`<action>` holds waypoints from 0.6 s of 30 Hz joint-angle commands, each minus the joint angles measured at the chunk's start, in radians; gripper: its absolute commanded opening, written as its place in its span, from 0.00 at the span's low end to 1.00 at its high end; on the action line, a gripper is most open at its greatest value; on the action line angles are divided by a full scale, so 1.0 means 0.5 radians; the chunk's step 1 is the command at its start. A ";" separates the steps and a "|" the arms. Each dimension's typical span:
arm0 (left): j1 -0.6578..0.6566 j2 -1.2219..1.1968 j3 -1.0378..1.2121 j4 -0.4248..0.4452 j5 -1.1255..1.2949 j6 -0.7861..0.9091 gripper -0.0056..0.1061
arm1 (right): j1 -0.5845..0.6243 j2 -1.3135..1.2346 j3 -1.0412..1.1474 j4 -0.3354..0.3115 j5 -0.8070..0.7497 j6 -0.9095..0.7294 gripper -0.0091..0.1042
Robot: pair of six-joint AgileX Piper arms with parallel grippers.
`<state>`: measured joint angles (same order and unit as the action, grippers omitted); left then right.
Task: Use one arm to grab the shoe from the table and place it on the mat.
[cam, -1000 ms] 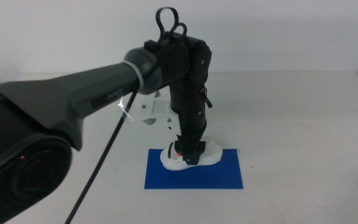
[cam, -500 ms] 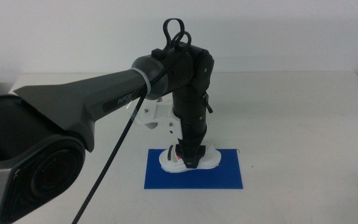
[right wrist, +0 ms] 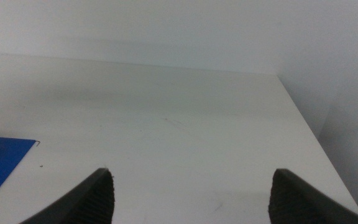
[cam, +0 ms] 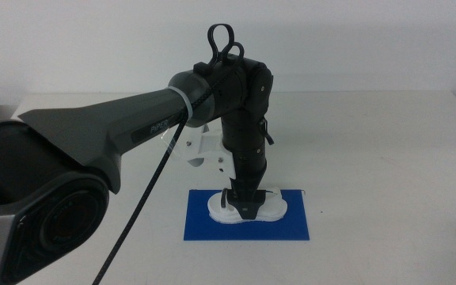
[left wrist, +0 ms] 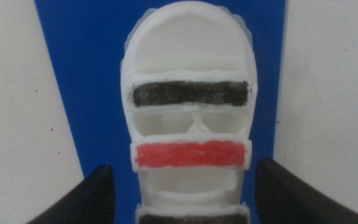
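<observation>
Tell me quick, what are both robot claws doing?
Left gripper: open, jaws either side of the white sandal with dark and red straps, over the dark blue mat.
Right gripper: open, holding nothing.

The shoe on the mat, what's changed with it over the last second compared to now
The shoe went from tilted, held just above the mat, to lying flat on it. The left gripper has let go: its jaws now stand open on either side of the shoe, apart from it, in the left wrist view. The left arm lowered slightly early on. The mat stayed put, and the right gripper waits open off to the side.
</observation>
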<state>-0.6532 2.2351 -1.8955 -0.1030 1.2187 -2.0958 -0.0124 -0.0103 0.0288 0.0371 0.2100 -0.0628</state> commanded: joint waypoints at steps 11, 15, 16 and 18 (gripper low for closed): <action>-0.011 -0.564 -0.054 0.295 0.181 0.288 0.73 | 0.001 -0.052 0.010 -0.018 -0.153 -0.015 0.65; -0.011 -0.765 -0.054 0.619 0.180 0.805 0.73 | 0.001 -0.052 0.010 -0.018 -0.153 -0.015 0.65; -0.014 -0.809 -0.054 0.704 0.180 0.996 0.73 | 0.001 -0.052 0.010 -0.018 -0.153 -0.015 0.65; -0.014 -0.879 -0.054 0.821 0.180 1.403 0.73 | 0.001 -0.052 0.010 -0.018 -0.153 -0.015 0.65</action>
<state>-0.6532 1.8739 -1.8955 0.2332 1.2390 -1.5438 -0.0124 -0.0103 0.0288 0.0371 0.2100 -0.0628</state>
